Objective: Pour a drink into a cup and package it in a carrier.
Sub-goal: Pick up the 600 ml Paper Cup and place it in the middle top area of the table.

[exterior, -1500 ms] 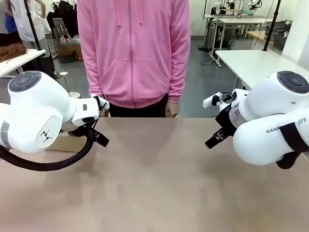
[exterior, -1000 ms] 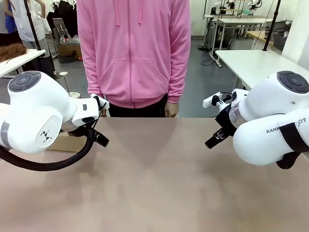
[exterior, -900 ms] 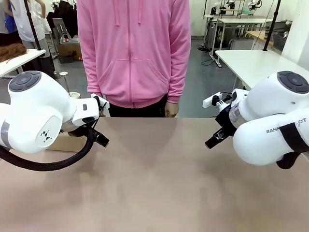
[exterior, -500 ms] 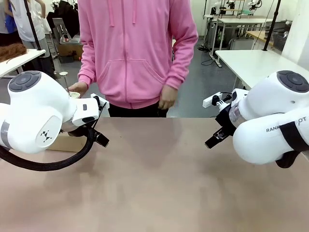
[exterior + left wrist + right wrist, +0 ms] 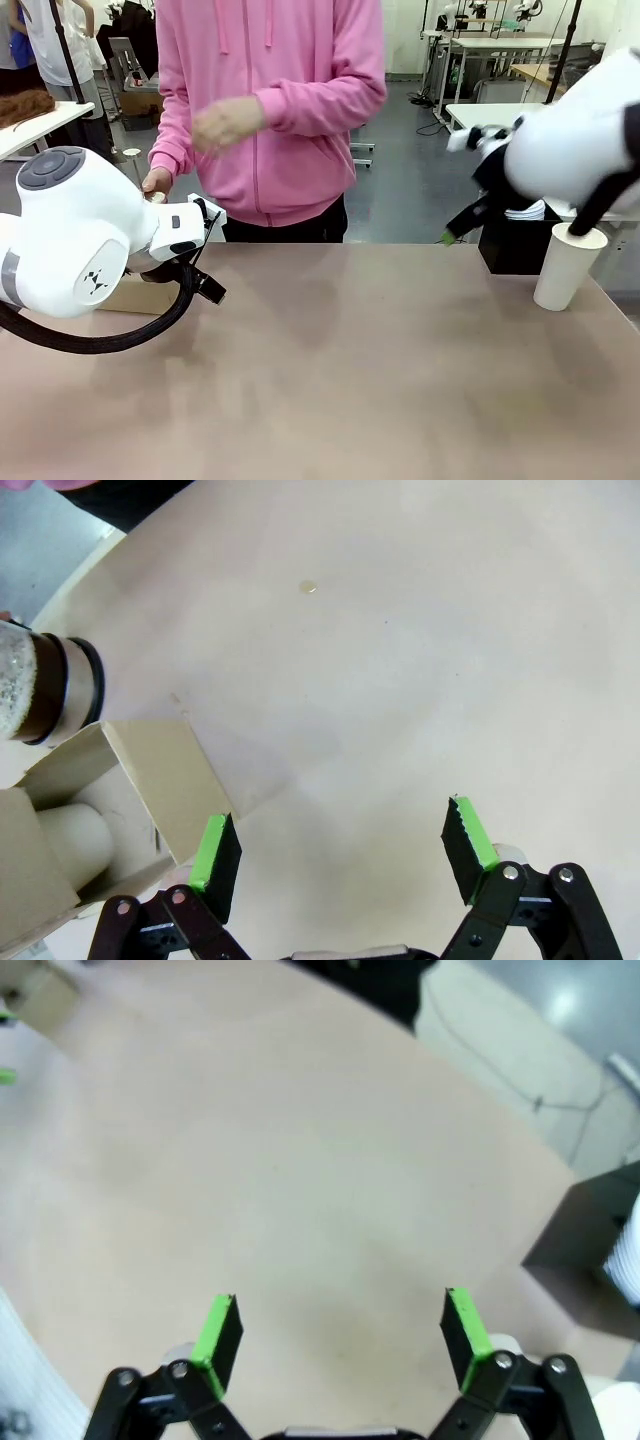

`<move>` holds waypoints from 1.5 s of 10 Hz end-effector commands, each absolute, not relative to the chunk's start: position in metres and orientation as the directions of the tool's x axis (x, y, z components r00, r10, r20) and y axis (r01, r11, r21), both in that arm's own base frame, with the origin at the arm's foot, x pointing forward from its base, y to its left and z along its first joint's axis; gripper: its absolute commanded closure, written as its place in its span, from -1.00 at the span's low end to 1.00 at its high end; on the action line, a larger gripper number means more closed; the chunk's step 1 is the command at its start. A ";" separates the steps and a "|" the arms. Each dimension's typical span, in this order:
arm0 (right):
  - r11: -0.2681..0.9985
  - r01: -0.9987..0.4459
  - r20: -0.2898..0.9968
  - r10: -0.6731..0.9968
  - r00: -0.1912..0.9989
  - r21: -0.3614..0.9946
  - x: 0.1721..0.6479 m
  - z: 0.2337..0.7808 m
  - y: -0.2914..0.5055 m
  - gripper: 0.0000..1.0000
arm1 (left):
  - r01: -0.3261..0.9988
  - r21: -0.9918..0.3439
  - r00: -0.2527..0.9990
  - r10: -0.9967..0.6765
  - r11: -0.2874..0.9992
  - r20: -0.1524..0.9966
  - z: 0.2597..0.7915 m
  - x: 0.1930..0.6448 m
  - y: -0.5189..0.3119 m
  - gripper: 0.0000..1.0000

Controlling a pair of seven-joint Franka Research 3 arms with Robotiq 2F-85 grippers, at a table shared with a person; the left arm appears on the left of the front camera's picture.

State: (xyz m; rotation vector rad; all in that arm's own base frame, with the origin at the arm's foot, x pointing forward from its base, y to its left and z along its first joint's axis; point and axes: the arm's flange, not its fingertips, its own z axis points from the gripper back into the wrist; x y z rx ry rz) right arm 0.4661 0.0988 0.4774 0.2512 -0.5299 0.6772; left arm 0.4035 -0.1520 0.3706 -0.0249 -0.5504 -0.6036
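White right arm: held high, right claw (image 5: 338,1312) spread.
Left claw (image 5: 338,825): spread, low, just beside carrier (image 5: 160,780).
Cup (image 5: 570,262): upright, axis vertical, right worktop (image 5: 330,370) edge.

Plain white tapered paper cup (image 5: 568,265) stands upright near the table's (image 5: 330,380) right edge. The brown cardboard carrier (image 5: 160,780) sits by the left edge with a flap up and something pale and round in 1 slot. The glass jug (image 5: 40,690) with a black rim is just beside it on the far side. The drink inside is hard to make out.
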 end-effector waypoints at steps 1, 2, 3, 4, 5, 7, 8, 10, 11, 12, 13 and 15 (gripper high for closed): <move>0.600 -0.779 0.554 0.592 0.586 0.183 0.503 0.486 0.022 -1.00 | 0.545 0.135 0.684 -0.532 0.827 0.498 0.371 0.403 -0.152 -1.00; 0.547 -0.813 0.590 0.594 0.546 0.201 0.511 0.484 -0.008 -1.00 | 0.545 0.135 0.684 -0.532 0.827 0.498 0.371 0.403 -0.152 -1.00; 0.501 -0.843 0.632 0.593 0.498 0.194 0.517 0.477 -0.037 -1.00 | 0.545 0.135 0.684 -0.532 0.827 0.498 0.371 0.403 -0.152 -1.00; 0.458 -0.867 0.682 0.571 0.457 0.197 0.524 0.466 -0.056 -1.00 | 0.545 0.135 0.684 -0.532 0.827 0.498 0.371 0.403 -0.152 -1.00; 0.445 -0.878 0.711 0.559 0.427 0.178 0.528 0.454 -0.064 -1.00 | 0.545 0.135 0.684 -0.532 0.827 0.498 0.371 0.403 -0.152 -1.00; 0.476 -0.861 0.694 0.560 0.453 0.178 0.503 0.467 -0.068 -1.00 | 0.545 0.135 0.684 -0.532 0.827 0.498 0.371 0.403 -0.152 -1.00; 0.476 -0.861 0.694 0.560 0.453 0.178 0.503 0.467 -0.068 -1.00 | 0.545 0.135 0.684 -0.532 0.827 0.498 0.371 0.403 -0.152 -1.00; 0.476 -0.861 0.694 0.560 0.453 0.178 0.503 0.467 -0.068 -1.00 | 0.545 0.135 0.684 -0.532 0.827 0.498 0.371 0.403 -0.152 -1.00; 0.475 -0.865 0.707 0.555 0.438 0.163 0.513 0.457 -0.071 -1.00 | 0.545 0.135 0.684 -0.532 0.827 0.498 0.371 0.403 -0.152 -1.00; 0.420 -0.880 0.758 0.493 0.426 0.221 0.523 0.455 -0.092 -1.00 | 0.545 0.135 0.684 -0.532 0.827 0.498 0.371 0.403 -0.152 -1.00; 0.392 -0.890 0.822 0.411 0.395 0.232 0.522 0.450 -0.122 -1.00 | 0.545 0.135 0.684 -0.532 0.827 0.498 0.371 0.403 -0.152 -1.00; 0.356 -0.908 0.936 0.184 0.299 0.220 0.512 0.441 -0.192 -1.00 | 0.545 0.135 0.684 -0.532 0.827 0.498 0.371 0.403 -0.152 -1.00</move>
